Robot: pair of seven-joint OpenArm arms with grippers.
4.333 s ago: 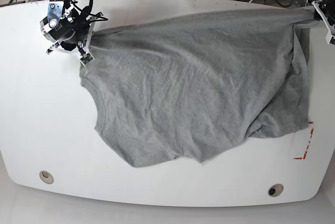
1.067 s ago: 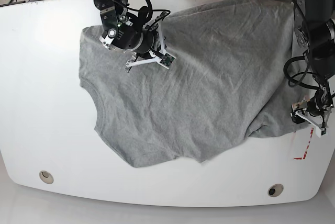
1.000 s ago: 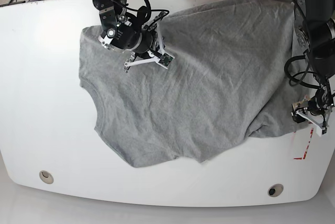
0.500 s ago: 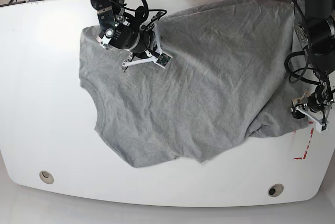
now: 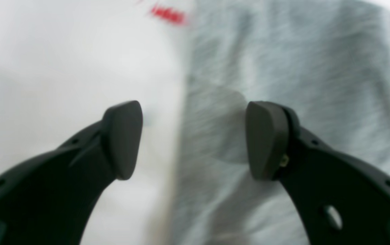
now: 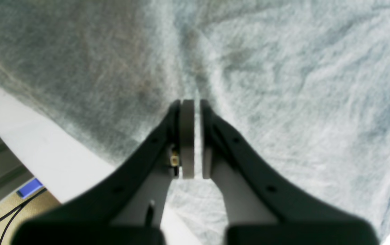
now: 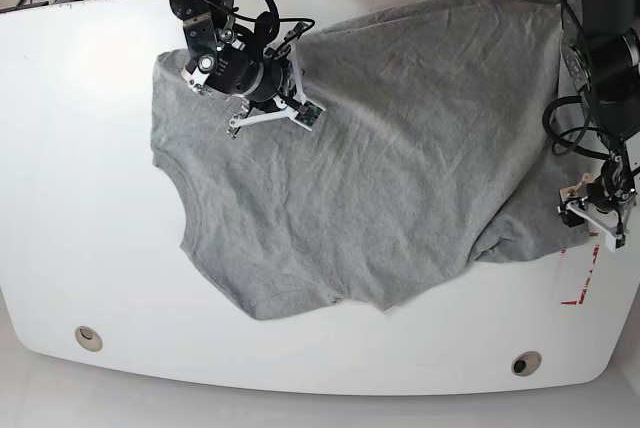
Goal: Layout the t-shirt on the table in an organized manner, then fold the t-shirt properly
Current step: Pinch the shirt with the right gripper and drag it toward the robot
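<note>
The grey t-shirt (image 7: 380, 158) lies spread and wrinkled across the white counter (image 7: 70, 218), reaching its far and right edges. The right hand (image 6: 193, 136), nearly closed, hovers empty above its fabric. The left hand (image 5: 193, 139) gapes wide, empty, over the shirt's edge near the red tape mark (image 7: 580, 283).

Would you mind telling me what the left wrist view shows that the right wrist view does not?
Only the left wrist view shows the left gripper, its jaws wide apart and empty, straddling the straight edge of the t-shirt, with a blurred bit of red tape mark on the table. Only the right wrist view shows the right gripper, its pads nearly together over wrinkled cloth, plus the table's curved edge and the floor with cables beyond it. Both show grey t-shirt fabric lying on the white table.
</note>
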